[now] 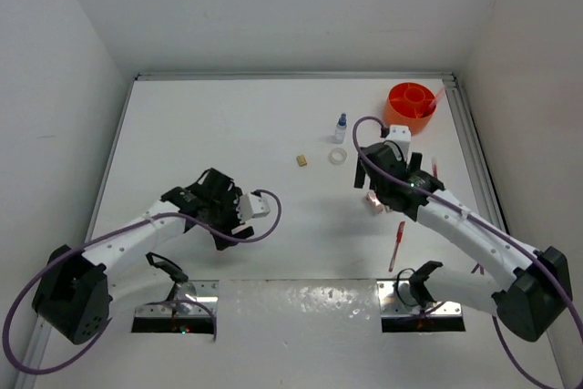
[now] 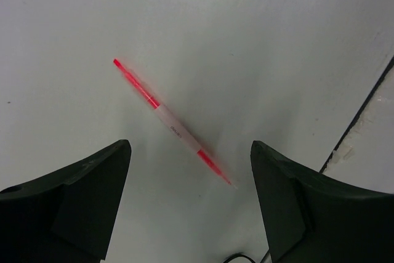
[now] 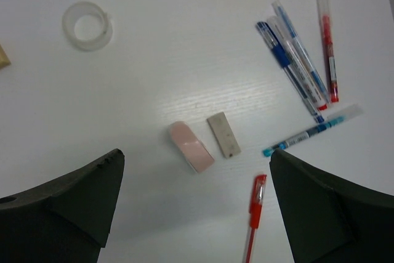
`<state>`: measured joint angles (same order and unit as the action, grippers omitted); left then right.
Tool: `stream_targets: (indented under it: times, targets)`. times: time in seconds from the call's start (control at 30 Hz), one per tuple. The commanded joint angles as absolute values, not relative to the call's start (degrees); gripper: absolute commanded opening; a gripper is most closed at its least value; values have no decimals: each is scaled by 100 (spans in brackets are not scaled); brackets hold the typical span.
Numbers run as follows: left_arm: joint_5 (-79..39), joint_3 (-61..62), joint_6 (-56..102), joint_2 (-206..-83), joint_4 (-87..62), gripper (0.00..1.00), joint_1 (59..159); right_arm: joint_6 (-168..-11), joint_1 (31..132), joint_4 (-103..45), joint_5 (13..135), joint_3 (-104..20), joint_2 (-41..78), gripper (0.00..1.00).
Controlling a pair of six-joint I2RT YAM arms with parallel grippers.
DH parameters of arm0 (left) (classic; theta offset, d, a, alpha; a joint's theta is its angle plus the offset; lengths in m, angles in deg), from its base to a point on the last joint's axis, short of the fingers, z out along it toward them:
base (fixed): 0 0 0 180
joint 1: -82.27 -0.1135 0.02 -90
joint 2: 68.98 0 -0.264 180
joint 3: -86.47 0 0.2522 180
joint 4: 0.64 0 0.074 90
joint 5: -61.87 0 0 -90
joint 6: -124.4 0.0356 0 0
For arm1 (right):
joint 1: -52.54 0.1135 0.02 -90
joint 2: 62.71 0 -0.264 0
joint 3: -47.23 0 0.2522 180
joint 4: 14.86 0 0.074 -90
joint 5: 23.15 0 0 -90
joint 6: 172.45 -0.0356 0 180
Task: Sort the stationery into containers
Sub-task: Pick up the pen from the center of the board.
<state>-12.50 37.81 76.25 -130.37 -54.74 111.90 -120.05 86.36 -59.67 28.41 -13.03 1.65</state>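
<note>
- Under the left wrist, we found a thin red pen with a frosted white middle (image 2: 169, 121) lying flat on the white table (image 2: 277, 29). It sat just ahead of the left gripper (image 2: 191, 152), within the gap between its dark fingers (image 2: 80, 201).
- Left jaws stood well apart, holding nothing. The pen was clear of both pads.
- Long axis ran slantwise across that gap: red end away and to the left, tapered pale tip toward us and to the right, nearer the right-hand finger.
- That slant was neither square to the closing line nor along it. We judged a wrist turn would be wanted before a clean pinch across the barrel.
- From overhead, the left gripper (image 1: 244, 207) hid this pen, so we could not place it there.
- Right gripper (image 3: 197, 158) gaped at its widest, empty, over a pink rounded eraser (image 3: 191, 146) with a flat grey eraser (image 3: 223, 134) just beside it.
- The round orange plastic tub (image 1: 410, 105) sat at the far right corner, near the right arm and well apart from the left, so we judged a long carry for this pen.
</note>
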Motion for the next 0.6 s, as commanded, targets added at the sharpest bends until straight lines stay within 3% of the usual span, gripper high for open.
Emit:
stream_targets:
  times: [0.0,0.1,0.33,0.57]
  targets:
    - [-1757,3992,7326,-13445,-4974,76,11408,-12848,8997,-6570,2212,-1197,-66,99]
    - [-2312,4185,6982,-13525,-4596,73,11365,-13218,9427,-6896,2071,-1118,-241,99]
    - [-2147,4344,6938,-13727,-3945,67,11347,-13983,10140,-7704,2009,-1039,-321,97]
    - [-1918,4310,7193,-14394,-4006,43,11312,-14871,10737,-8320,2228,-881,-268,97]
